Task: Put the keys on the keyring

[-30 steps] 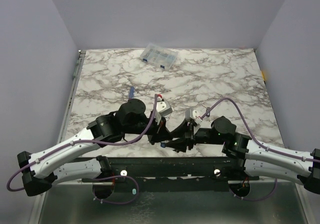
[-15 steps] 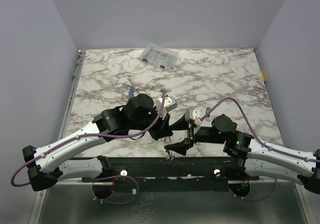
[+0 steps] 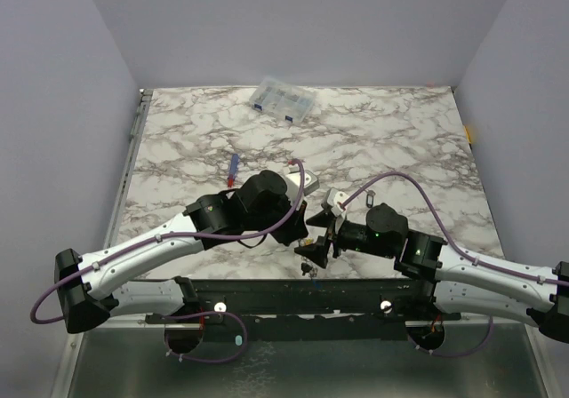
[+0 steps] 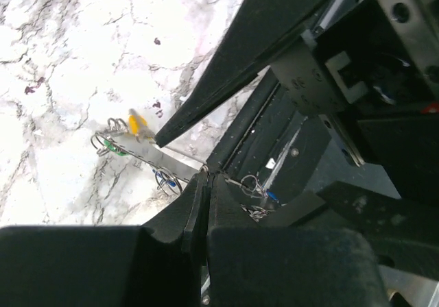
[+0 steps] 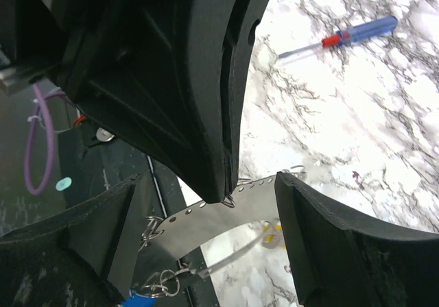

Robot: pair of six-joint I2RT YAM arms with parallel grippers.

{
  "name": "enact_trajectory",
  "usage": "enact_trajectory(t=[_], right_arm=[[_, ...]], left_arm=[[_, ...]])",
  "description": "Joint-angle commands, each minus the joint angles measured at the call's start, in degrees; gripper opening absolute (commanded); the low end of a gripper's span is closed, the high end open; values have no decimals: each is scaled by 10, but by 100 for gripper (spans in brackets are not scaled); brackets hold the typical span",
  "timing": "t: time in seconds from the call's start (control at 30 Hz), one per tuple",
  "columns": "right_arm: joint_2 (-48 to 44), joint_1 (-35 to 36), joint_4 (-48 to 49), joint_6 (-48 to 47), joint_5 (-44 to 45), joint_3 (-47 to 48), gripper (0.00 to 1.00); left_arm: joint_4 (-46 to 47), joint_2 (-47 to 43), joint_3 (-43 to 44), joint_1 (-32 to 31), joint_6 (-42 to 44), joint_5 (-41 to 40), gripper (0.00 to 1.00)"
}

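The keyring (image 5: 240, 201) is a grey metal band with a row of holes, hanging just above the table's near edge. My left gripper (image 4: 207, 177) is shut, and its fingertips (image 5: 225, 192) pinch the band's upper edge. My right gripper (image 5: 204, 207) stands open around the band, one finger on each side, touching nothing. Keys hang from the keyring on small rings: a yellow tag (image 4: 138, 123), a green tag (image 4: 118, 149) and a blue tag (image 4: 165, 181). Another blue tag (image 5: 147, 299) dangles below. In the top view both grippers (image 3: 308, 242) meet at the front middle.
A red-and-blue screwdriver (image 3: 233, 168) lies on the marble left of centre, seen too in the right wrist view as the screwdriver (image 5: 343, 38). A clear compartment box (image 3: 283, 101) sits at the far edge. The black base rail (image 3: 284, 296) runs right below the grippers.
My right gripper has opened and let go, sinking a little. My left arm has swung right and forward, still shut on the keyring.
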Motion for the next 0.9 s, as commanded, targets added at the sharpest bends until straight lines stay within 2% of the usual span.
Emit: enact_trajectory(t=[0.0, 0.33, 0.5, 0.67, 0.8, 0.87], right_arm=[[5, 4, -11, 17, 53, -6, 82], [-12, 4, -8, 73, 71, -55, 79], [-5, 4, -2, 74, 118, -76, 78], [1, 4, 53, 52, 175, -99, 66], [-7, 4, 136, 40, 166, -149, 61], [-7, 4, 146, 36, 169, -155, 60]], left_arm=[[52, 13, -17, 1, -21, -48, 0], [90, 55, -24, 3, -48, -72, 0], [102, 84, -17, 7, -48, -51, 0], [101, 98, -6, 11, -41, -20, 0], [77, 105, 11, 19, -29, 7, 0], [61, 106, 19, 25, -22, 14, 0]])
